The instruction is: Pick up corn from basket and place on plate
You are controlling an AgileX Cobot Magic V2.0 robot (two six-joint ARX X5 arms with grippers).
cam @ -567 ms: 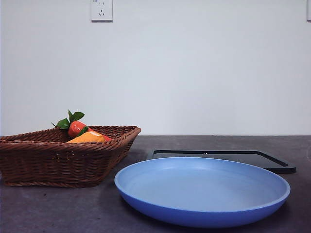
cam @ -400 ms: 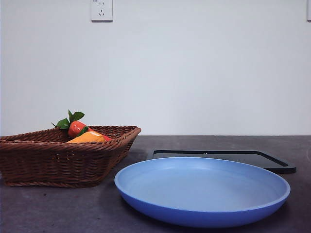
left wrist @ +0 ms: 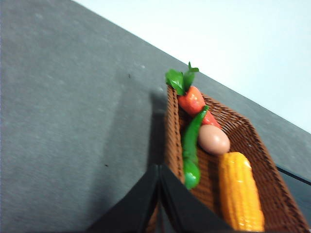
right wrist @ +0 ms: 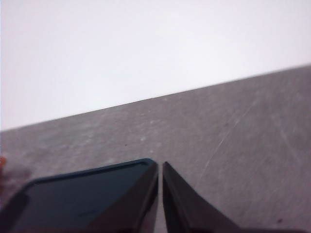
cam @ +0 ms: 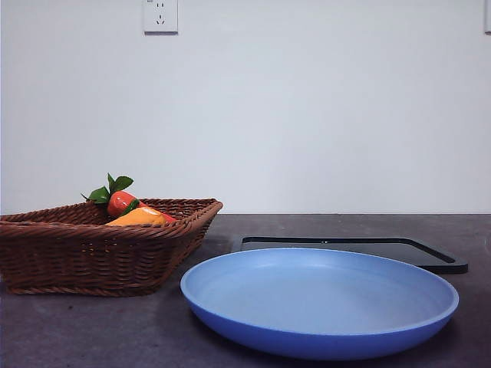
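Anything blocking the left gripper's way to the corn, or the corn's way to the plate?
Nothing visible does. The corn lies uncovered in the basket, with an egg and a green pepper beside it. The left gripper, jaws shut, is near. The plate is bare.

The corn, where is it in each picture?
Front view: the corn peeks over the basket rim, just in front of the red vegetable.
Left wrist view: the corn lies whole inside the basket, beside the egg-like item and the green pepper.
Right wrist view: not in it.
Shared landmark: the red vegetable's green leaves, in the front and left wrist views.
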